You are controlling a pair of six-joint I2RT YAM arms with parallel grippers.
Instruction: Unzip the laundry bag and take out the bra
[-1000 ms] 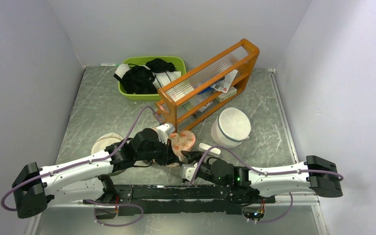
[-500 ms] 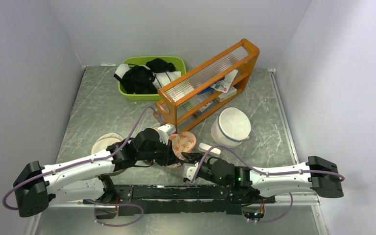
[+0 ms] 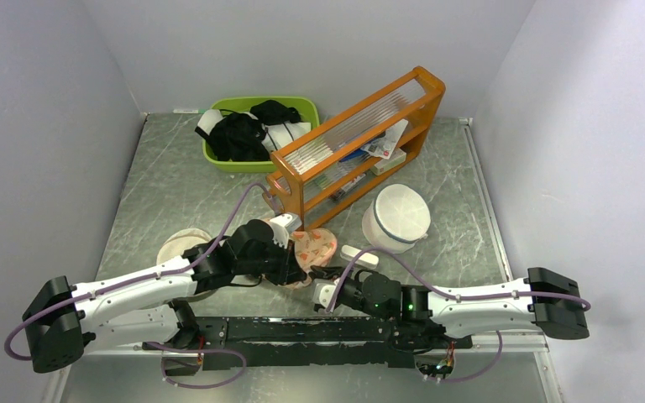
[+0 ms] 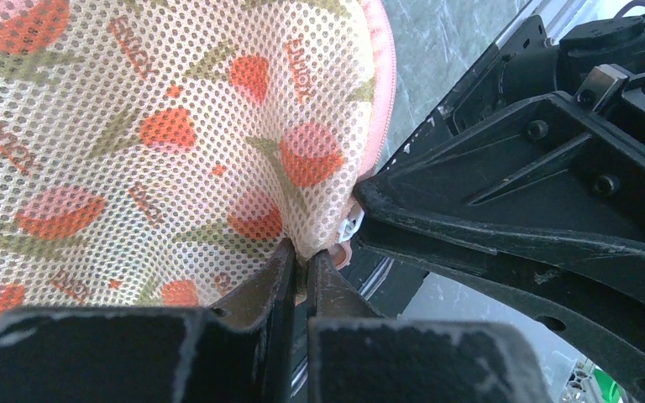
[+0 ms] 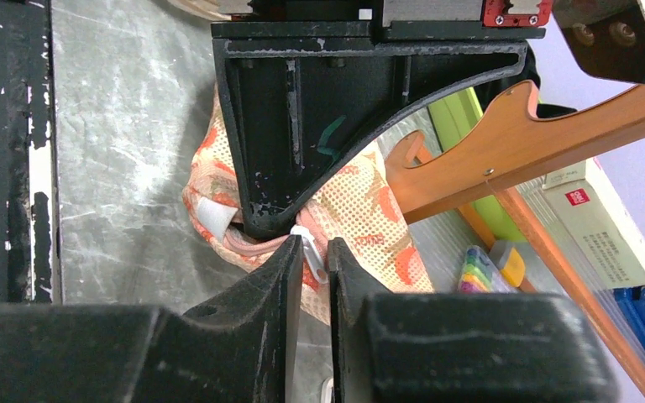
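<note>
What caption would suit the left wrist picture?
Left gripper pinches the laundry bag at its edge, beside the white zipper pull.

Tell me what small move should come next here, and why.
Probably the right claw should close on the white zipper pull and draw it along the pink rim: it is still part open around the pull, the left claw is clamped on the laundry bag beside it, and the rim looks closed.

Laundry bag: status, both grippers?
Left gripper shut on laundry bag edge. Right gripper still part open around zipper pull. Bra not in view. Wooden rack close behind bag.
</note>
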